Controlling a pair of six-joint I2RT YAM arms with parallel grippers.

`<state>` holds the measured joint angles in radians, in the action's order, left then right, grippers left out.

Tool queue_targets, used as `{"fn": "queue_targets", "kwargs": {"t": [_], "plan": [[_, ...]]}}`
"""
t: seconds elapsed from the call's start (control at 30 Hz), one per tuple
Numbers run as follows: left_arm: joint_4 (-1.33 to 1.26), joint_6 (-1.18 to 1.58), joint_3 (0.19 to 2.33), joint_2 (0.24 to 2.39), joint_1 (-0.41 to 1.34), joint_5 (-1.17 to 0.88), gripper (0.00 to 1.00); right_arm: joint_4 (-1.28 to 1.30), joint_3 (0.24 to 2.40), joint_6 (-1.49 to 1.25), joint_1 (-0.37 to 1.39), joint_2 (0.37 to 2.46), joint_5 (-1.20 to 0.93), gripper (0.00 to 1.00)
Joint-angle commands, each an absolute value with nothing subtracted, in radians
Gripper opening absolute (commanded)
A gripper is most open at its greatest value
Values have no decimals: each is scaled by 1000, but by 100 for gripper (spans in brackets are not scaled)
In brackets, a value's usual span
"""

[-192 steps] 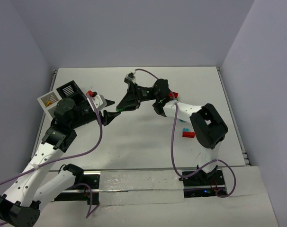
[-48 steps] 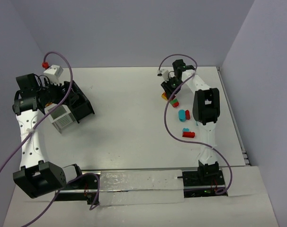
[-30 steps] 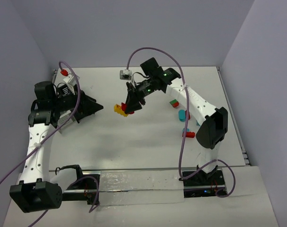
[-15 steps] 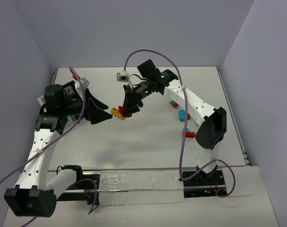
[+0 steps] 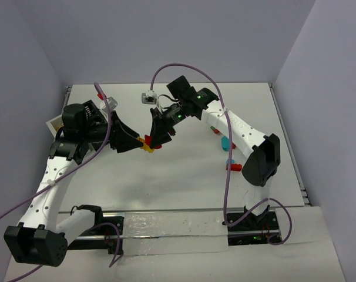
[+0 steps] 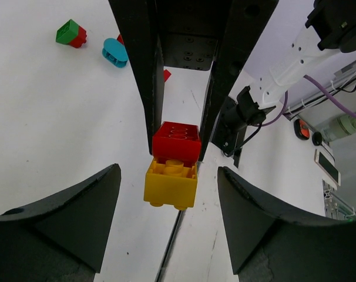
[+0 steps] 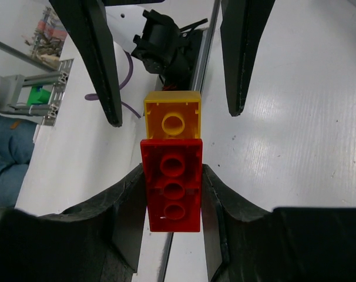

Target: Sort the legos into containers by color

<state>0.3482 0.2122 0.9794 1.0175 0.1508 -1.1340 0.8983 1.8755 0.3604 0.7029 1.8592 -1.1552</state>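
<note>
My right gripper (image 5: 156,140) is shut on a red brick (image 7: 172,187) with a yellow brick (image 7: 173,119) stuck on its end, held above the table's middle. In the left wrist view the red brick (image 6: 177,141) sits between the right fingers (image 6: 144,76), with the yellow brick (image 6: 171,183) towards me. My left gripper (image 6: 168,197) is open, its jaws wide on either side of the yellow brick and not touching it. From above, the left gripper (image 5: 133,141) faces the stack (image 5: 147,143). The containers (image 5: 53,124) at the far left are mostly hidden by the left arm.
Loose legos lie right of centre: a green-and-red pair (image 5: 215,128), a cyan piece (image 5: 225,143), a teal one (image 5: 229,161) and a red one (image 5: 233,167). The left wrist view shows the green-red pair (image 6: 70,33) and the cyan piece (image 6: 114,51).
The right arm carried the red-and-yellow stack left from the lego pile to the table's middle. The left arm swung from the containers towards it; its open jaws now flank the yellow brick.
</note>
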Motion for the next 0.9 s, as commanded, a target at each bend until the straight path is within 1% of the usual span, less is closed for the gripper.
{"fn": "queue_targets", "kwargs": {"t": [0.0,0.1,0.17,0.2,0.33,0.37,0.53,0.6,0.67,0.77,0.87], "plan": [[380,170,993,1019,158,-1133,73,865,1910,342,712,1795,-1189,0],[408,150,1002,1023,158,-1140,60,859,1908,337,713,1794,-1185,0],[443,126,1009,1031,158,-1149,48,854,1908,333,712,1793,-1181,0],[464,112,1011,1033,160,-1154,43,851,1908,329,712,1793,-1178,0],[530,53,1023,1037,160,-1148,6,829,1909,315,710,1789,-1154,0],[550,29,1027,1038,159,-1141,0,828,1911,314,708,1789,-1146,0],[764,-174,1048,1051,158,-1072,0,832,1956,306,659,1797,-1136,0],[815,-213,1055,1052,157,-1041,0,833,1973,304,641,1799,-1137,0],[881,-272,1068,1049,153,-965,0,834,1991,300,606,1802,-1139,0],[908,-309,1094,1039,142,-862,0,842,1992,308,580,1801,-1120,0],[917,-337,1180,1050,63,-659,0,841,1950,313,571,1797,-1084,0]]}}
